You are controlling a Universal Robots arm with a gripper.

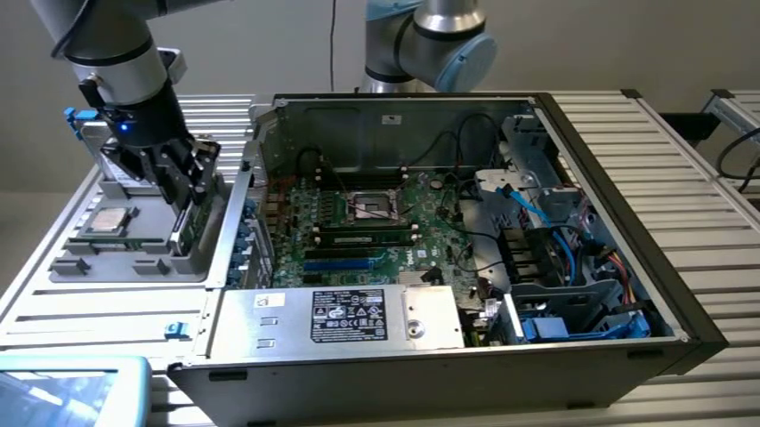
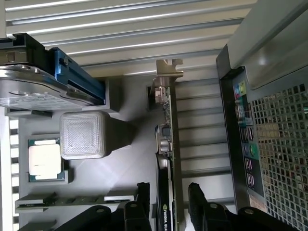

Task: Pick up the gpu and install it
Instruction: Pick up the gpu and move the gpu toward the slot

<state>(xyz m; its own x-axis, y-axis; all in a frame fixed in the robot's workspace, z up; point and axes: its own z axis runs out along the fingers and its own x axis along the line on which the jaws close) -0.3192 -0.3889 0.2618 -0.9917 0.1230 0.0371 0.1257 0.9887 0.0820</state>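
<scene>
Black fingers of my gripper sit closest to the wrist camera, with the gpu standing on edge between them. I see a gap on each side, so the jaws are open and grip nothing. The card stands in the gray parts tray, with a processor chip lying nearby. At the exterior view's left, the gripper hangs over that tray, just beside the open computer case.
</scene>
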